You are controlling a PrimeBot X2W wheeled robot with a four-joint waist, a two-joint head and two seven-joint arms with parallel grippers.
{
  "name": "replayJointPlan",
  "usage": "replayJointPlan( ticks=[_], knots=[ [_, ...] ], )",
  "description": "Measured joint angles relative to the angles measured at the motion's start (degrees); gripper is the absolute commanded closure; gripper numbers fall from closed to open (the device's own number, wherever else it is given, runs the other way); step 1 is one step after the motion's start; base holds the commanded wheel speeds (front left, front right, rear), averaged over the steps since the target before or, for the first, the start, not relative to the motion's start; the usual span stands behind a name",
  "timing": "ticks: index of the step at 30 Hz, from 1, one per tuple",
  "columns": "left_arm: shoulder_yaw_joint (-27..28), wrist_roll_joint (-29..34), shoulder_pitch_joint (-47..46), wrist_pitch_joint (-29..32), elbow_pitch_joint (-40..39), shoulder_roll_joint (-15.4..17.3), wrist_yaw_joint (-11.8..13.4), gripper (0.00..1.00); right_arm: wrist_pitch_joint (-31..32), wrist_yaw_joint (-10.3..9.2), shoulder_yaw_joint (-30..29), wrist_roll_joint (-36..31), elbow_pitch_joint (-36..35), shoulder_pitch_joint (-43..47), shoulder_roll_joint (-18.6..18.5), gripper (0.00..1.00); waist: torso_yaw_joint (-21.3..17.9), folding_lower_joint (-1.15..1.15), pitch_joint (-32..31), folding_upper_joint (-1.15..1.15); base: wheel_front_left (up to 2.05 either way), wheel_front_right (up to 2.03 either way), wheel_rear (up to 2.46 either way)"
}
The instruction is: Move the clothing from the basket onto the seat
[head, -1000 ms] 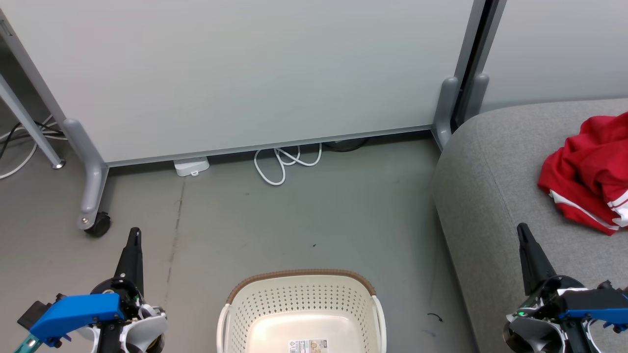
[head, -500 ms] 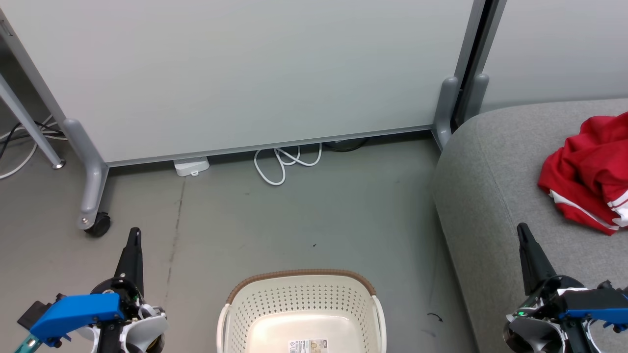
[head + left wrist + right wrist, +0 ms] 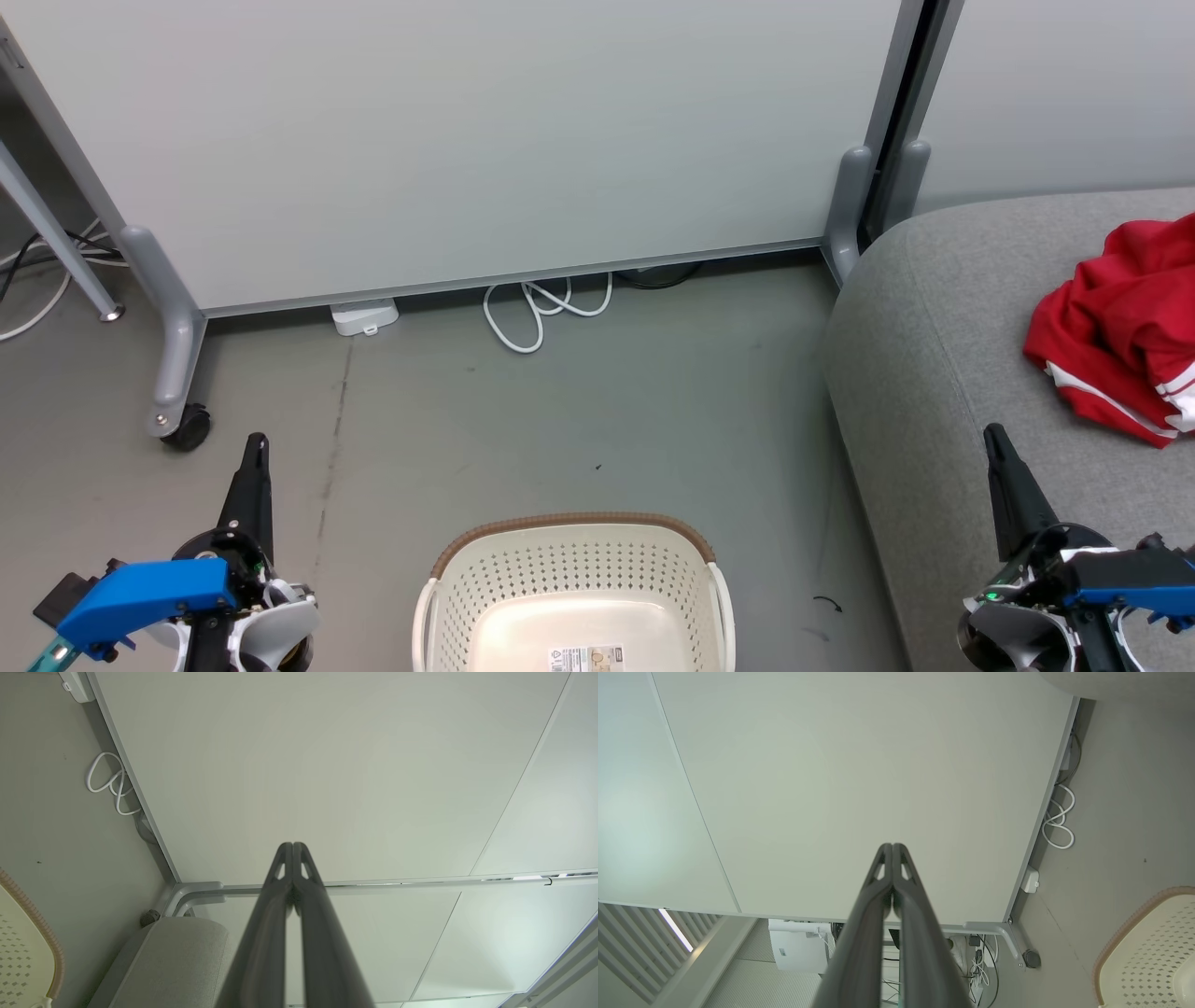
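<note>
Between left gripper (image 3: 255, 446) and right gripper (image 3: 995, 437): basket (image 3: 569, 519) looks empty | clothing (image 3: 1111, 327) on seat (image 3: 934, 392), beyond right gripper | nothing moved since | both finger pairs pressed together, empty | task likely finished

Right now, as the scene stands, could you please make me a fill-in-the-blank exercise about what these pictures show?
1. The red clothing lies on the grey seat, on the robot's ____ side.
2. The basket on the floor holds ____ clothing.
3. The left tool and the right tool are both ____.
4. The coiled cable by the partition is ____.
Missing words: right; no; shut; white.
</note>
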Motion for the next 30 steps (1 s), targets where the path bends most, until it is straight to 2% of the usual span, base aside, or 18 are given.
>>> replayJointPlan(
  ticks=[30],
  knots=[
    [0.0,-0.01,0.0,0.0,-0.01,0.0,0.0,1.0,0.0,0.0,0.0,0.0,0.0,-0.04,0.0,1.0,0.0,0.0,0.0,0.0,0.0,0.0,0.0]
  ],
)
